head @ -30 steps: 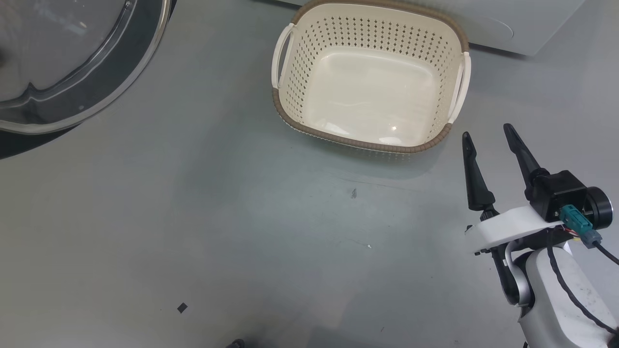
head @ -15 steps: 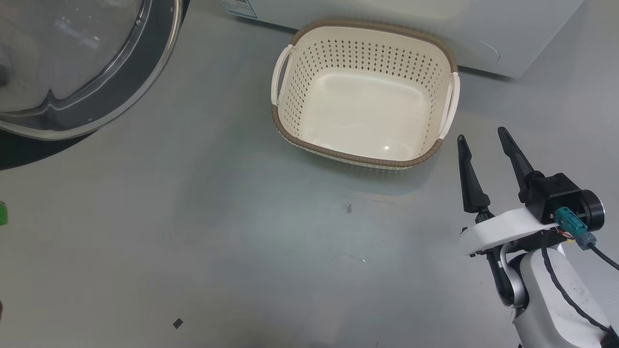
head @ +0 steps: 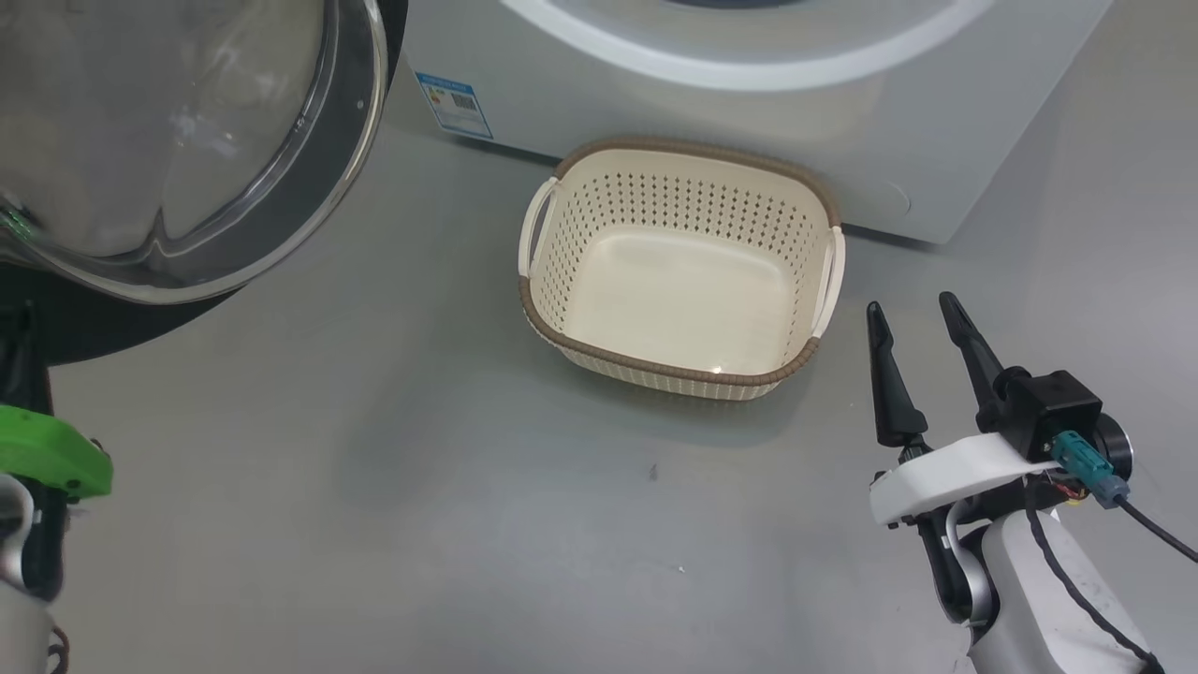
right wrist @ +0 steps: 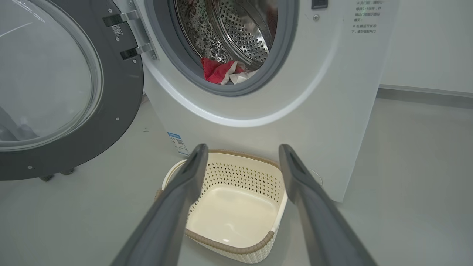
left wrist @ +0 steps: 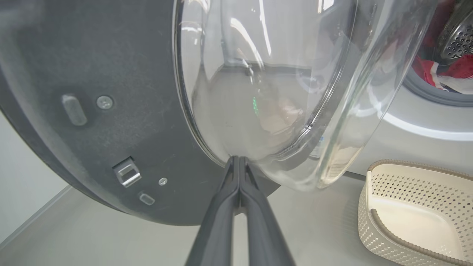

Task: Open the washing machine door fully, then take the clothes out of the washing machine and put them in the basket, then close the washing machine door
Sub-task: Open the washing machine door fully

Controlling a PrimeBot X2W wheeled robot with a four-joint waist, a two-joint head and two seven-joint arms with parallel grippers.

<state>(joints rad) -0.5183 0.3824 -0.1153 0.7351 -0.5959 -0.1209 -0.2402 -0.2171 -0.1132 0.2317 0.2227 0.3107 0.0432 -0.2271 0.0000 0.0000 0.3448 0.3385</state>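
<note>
clothes (right wrist: 216, 72) mostly hidden inside the drum (right wrist: 244, 29), washing machine door (right wrist: 123, 96) cropped at left (printed text (right wrist: 366, 18) unreadable)

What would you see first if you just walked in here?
The washing machine door, big, round and glassy, stands swung open on the left of the washing machine. Red and white clothes lie in the shiny drum, and an empty cream basket waits on the floor right in front.

Washing machine door (right wrist: 123, 92) stands aside; opening (right wrist: 225, 40) clear above basket (right wrist: 225, 244).
</note>
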